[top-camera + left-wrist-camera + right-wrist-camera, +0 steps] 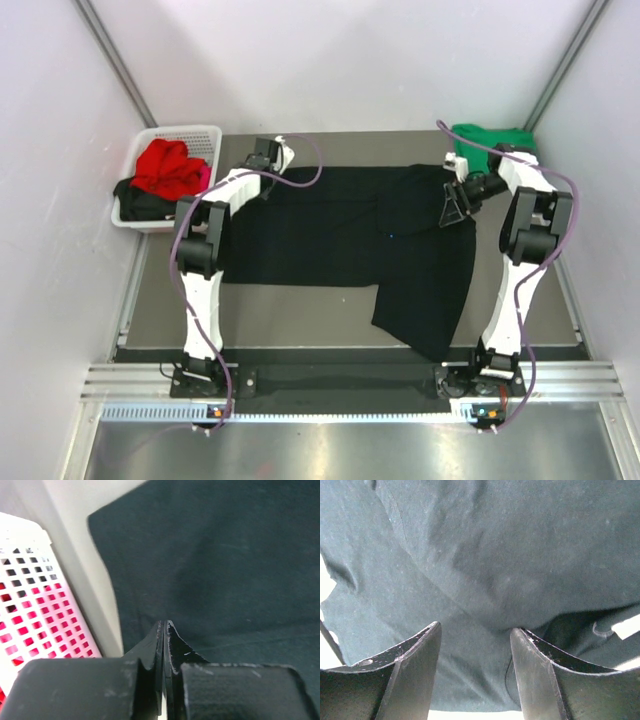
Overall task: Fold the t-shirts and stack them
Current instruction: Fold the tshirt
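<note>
A large black t-shirt (330,230) lies spread across the table, its lower right part hanging toward the near edge, with a tiny blue mark (388,236). My left gripper (266,165) is shut at the shirt's far left corner. In the left wrist view its tips (164,624) are pressed together over the flat cloth (225,555), with no cloth seen between them. My right gripper (450,208) is open over the shirt's far right part. In the right wrist view it (475,627) straddles the dark cloth (495,545). A green t-shirt (490,140) lies at the back right.
A white lattice basket (185,131) stands at the back left and holds a red shirt (165,165), a pink one (205,178) and a black one (140,200). Its wall (30,605) is close to the left of my left gripper. Pale walls enclose the table.
</note>
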Tool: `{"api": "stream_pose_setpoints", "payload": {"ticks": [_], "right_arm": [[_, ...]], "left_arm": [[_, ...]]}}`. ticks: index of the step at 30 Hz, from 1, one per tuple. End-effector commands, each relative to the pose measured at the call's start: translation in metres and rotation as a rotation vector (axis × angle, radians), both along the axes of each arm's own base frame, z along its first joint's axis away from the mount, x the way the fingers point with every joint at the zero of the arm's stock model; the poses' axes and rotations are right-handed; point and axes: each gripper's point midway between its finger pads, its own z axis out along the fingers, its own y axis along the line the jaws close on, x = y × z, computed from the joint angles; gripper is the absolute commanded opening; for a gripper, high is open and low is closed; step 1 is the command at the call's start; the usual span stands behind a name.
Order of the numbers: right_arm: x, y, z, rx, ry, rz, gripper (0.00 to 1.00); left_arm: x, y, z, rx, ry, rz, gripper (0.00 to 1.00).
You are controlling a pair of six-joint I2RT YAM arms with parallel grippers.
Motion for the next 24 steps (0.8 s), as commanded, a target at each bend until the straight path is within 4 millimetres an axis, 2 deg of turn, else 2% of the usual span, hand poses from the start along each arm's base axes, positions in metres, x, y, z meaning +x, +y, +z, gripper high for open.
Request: {"api": "stream_pose_setpoints", "payload": {"ticks": [1,8,15,20,24], "right_arm": [[0.004,0.008,0.005,0.099,0.006,0.017,0.57],[-0.005,0.017,0.024,0.156,0.030,0.055,0.55],[-0.009,0.024,0.068,0.188,-0.008,0.048,0.44],[-0.007,0.030,0.100,0.220,-0.044,0.006,0.42],[-0.014,0.036,0.122,0.239,-0.068,-0.004,0.42]], "left_arm": [[0.004,-0.003,0.013,0.038,-0.041,-0.021,0.00],[0.006,-0.005,0.012,0.044,-0.048,-0.026,0.00],[0.011,-0.008,0.016,0.028,-0.062,-0.029,0.00],[0.013,-0.010,0.016,0.019,-0.064,-0.031,0.00],[0.014,-0.010,0.017,0.009,-0.070,-0.030,0.00]]}}
